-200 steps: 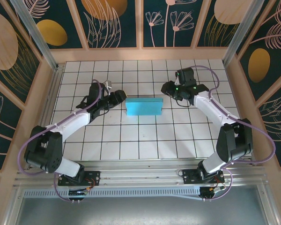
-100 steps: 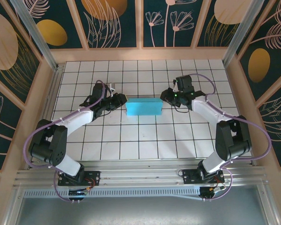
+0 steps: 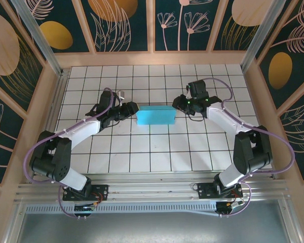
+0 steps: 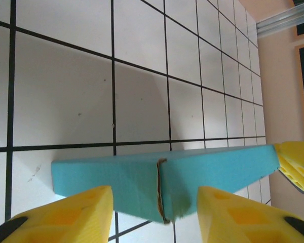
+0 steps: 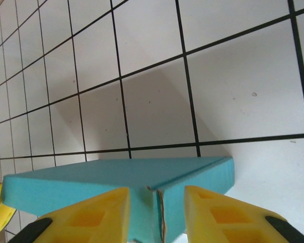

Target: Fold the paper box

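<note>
**Position.** The paper box lies on the white gridded table, just above the middle of the top view, with its long side running left to right. All the card that shows is teal. It reads as a closed, low block.

**Left tool**. It sits at the box's left-hand end in the top view. In the left wrist view the tool is released. Its yellow fingers are spread at the bottom of the frame with the box end between them. A vertical seam with a raw brown edge runs down that end face. I cannot tell whether the fingers touch the card.

**Right tool**. It sits at the opposite end, right of centre in the top view. In the right wrist view the tool is also released and straddles its end of the box. A similar seam shows low in the frame, and contact is again uncertain.

**Step (judgement).** The task looks late. The body appears formed, and both tools are lined up on the end faces, probably to close or press the end flaps flat.

**Next move (judgement).**
- The two ends need to be worked together. A push from one side alone would probably slide the light card across the table.
- Any squeeze should be gentle and centred on the seams, so the flaps seat rather than buckle or spring open.
</note>
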Controlling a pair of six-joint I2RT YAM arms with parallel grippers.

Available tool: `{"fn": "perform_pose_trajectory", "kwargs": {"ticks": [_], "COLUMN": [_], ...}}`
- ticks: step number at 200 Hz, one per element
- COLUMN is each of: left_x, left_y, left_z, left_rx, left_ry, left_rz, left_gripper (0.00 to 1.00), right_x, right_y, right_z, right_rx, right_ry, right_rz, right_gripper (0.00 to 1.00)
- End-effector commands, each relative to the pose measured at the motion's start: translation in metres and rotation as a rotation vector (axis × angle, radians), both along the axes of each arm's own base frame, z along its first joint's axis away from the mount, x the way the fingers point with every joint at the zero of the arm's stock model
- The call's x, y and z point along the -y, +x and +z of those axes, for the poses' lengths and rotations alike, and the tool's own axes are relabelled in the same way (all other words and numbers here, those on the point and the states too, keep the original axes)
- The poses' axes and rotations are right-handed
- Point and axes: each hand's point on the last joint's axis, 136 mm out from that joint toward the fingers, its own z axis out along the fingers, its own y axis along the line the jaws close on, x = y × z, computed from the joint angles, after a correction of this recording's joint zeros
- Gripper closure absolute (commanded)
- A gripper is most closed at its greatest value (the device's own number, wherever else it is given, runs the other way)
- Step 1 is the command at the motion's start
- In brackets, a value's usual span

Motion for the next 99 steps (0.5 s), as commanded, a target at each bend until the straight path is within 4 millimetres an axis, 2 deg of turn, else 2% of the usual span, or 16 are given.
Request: {"fn": "perform_pose_trajectory", "kwargs": {"ticks": [1, 39, 57, 77, 99], "left_x": [0.001, 0.007, 0.009, 0.008, 0.006], "left_y": [0.001, 0.001, 0.002, 0.002, 0.000], "left_z": [0.022, 0.009, 0.004, 0.001, -0.006], "left_rx": [0.056, 0.029, 0.022, 0.027, 0.011], "left_ry": [0.029, 0.018, 0.009, 0.019, 0.032], "left_rz": [-0.025, -0.054, -0.062, -0.061, -0.059], "left_gripper": [0.51, 0.57, 0.64, 0.76, 0.84], "right_x": [0.007, -0.003, -0.005, -0.005, -0.007], "right_y": [-0.009, -0.010, -0.011, -0.015, -0.020], "right_z": [0.013, 0.003, -0.008, -0.023, -0.029], "right_rx": [0.033, 0.022, 0.007, -0.019, -0.027], "right_ry": [-0.028, -0.002, -0.013, -0.024, -0.021], "right_rz": [-0.008, 0.014, 0.020, 0.021, 0.025], "right_gripper": [0.65, 0.65, 0.67, 0.71, 0.75]}}
